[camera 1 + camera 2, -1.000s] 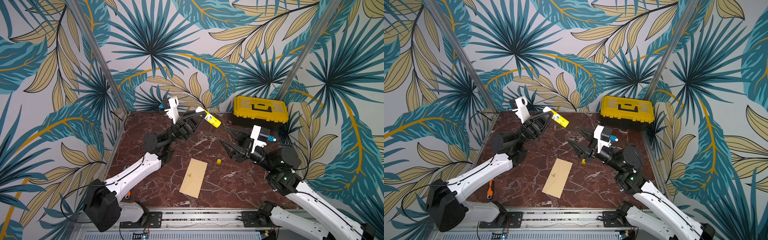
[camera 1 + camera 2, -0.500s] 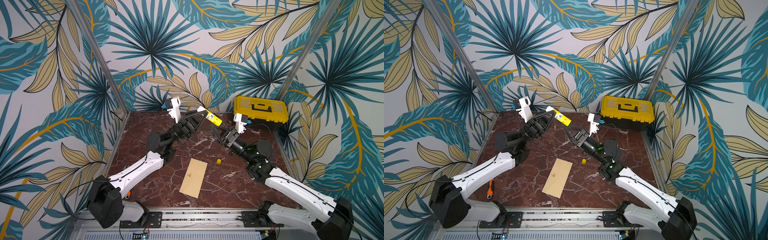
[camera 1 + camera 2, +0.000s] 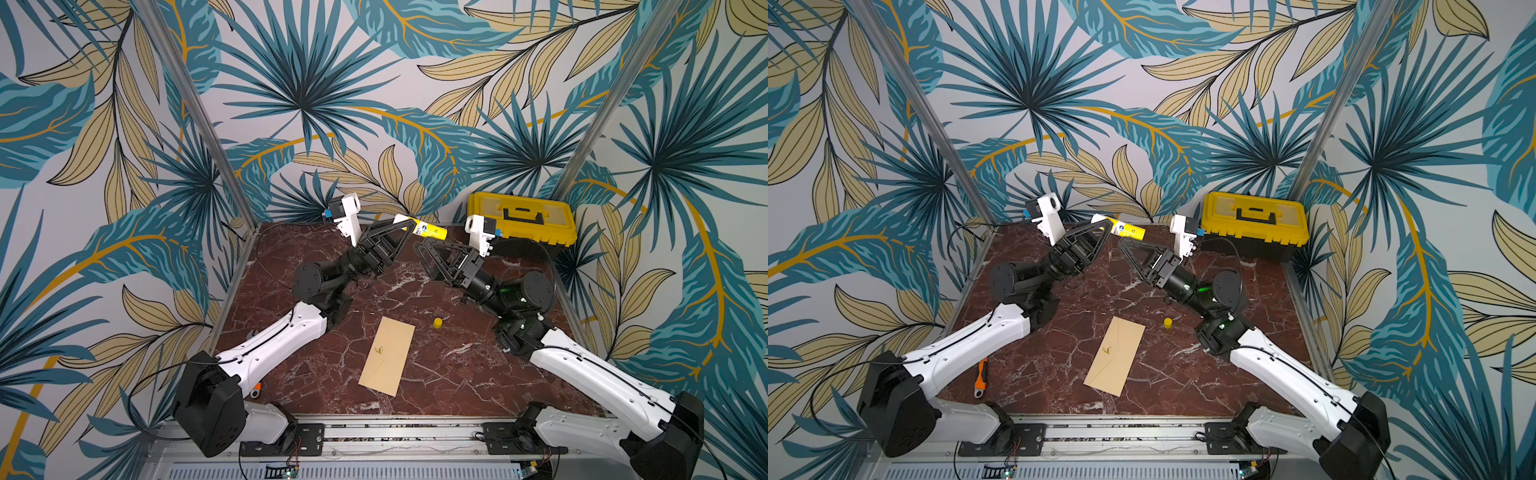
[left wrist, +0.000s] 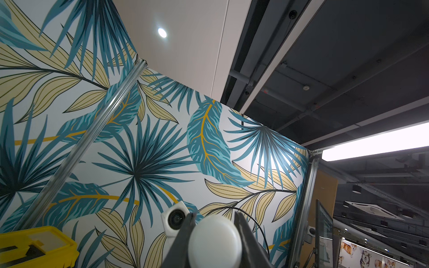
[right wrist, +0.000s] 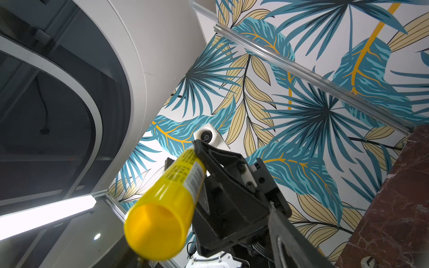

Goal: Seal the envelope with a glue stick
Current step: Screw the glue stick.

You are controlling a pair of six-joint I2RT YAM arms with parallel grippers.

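The glue stick [image 3: 428, 228], yellow with a white label, is held up in the air near the back wall with my left gripper [image 3: 410, 224] shut on it. Its white end shows between the left fingers. My right gripper [image 3: 419, 246] stands open just below the stick's yellow base end [image 5: 160, 222]. One right finger [image 5: 292, 241] shows well apart from the stick. The tan envelope [image 3: 387, 355] lies flat on the table, its small dark mark facing up. The yellow cap [image 3: 437, 323] stands beside it.
A black toolbox with a yellow lid [image 3: 521, 216] sits at the back right corner. An orange-handled tool [image 3: 981, 376] lies at the front left beneath the left arm. Leaf-patterned walls close off three sides of the marble table [image 3: 457, 365].
My right arm has swung from the table's right side up to the back, bringing its gripper under the glue stick's base. The left gripper and the stick have shifted slightly right.
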